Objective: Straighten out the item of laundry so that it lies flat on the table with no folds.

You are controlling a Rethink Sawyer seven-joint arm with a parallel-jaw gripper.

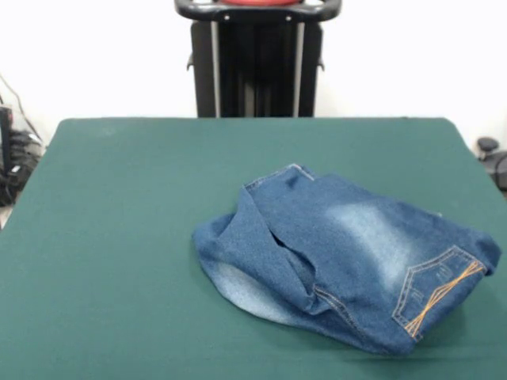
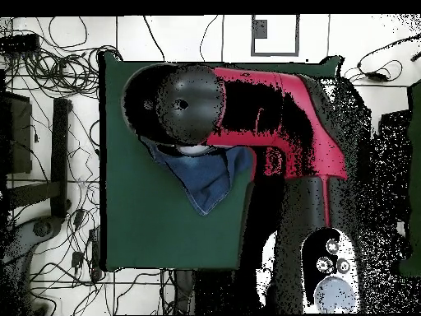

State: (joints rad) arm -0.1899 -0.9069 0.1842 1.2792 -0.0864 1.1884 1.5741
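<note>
- The pair of blue denim jeans (image 1: 348, 261) with faded whitish patches lay bunched in a rumpled heap on the large counter (image 1: 127, 237) with its dark green cloth top, toward the near right part of the front view.
- A fold of denim rose in a ridge across the heap's left half, and one layer lapped over another there.
- A back pocket with orange embroidery (image 1: 440, 289) showed at the heap's right end, close to the counter's right edge.
- The rest of the green cloth around the heap lay bare in the front view.
- In the overhead view, the red and black arm (image 2: 271, 115) reached over the counter and its rounded black head (image 2: 185, 103) hid the upper part of the jeans (image 2: 210, 177); only a pointed blue piece showed below it.
- The end effector could not be made out under that head, so whether it was released or clenched I cannot tell.
- Tangled cables (image 2: 49, 58) lay on the pale tiled floor beside the counter (image 2: 140, 222).
- A black pedestal column (image 1: 257, 67) stood behind the counter's far edge.
</note>
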